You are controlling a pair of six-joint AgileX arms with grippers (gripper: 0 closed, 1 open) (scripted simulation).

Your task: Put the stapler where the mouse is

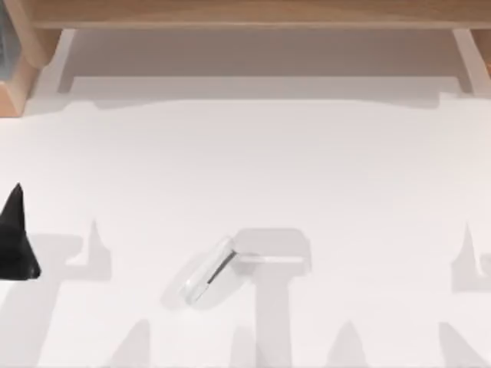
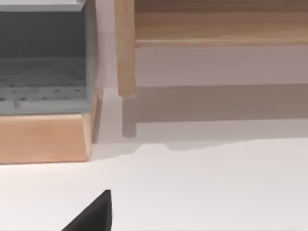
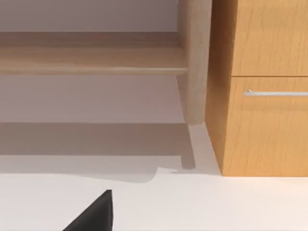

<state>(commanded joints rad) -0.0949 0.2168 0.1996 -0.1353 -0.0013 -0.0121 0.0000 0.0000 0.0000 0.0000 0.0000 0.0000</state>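
- Top view, operator: the stapler (image 1: 207, 274) lies tilted on the white table (image 1: 307, 169), near the front edge and a little left of centre, touching nothing else.
- You see my left gripper (image 1: 15, 241) as a dark tip at the table's far left, well apart from the stapler; whether its jaws are apart or together you cannot tell.
- A wooden shelf (image 1: 253, 14) runs along the back.
- Right wrist view gives you a wooden drawer unit (image 3: 262, 91) and one dark fingertip (image 3: 94, 214); the state of those jaws you cannot tell either.

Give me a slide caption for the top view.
White stapler lies diagonally on the white table, left gripper at the table's left edge.
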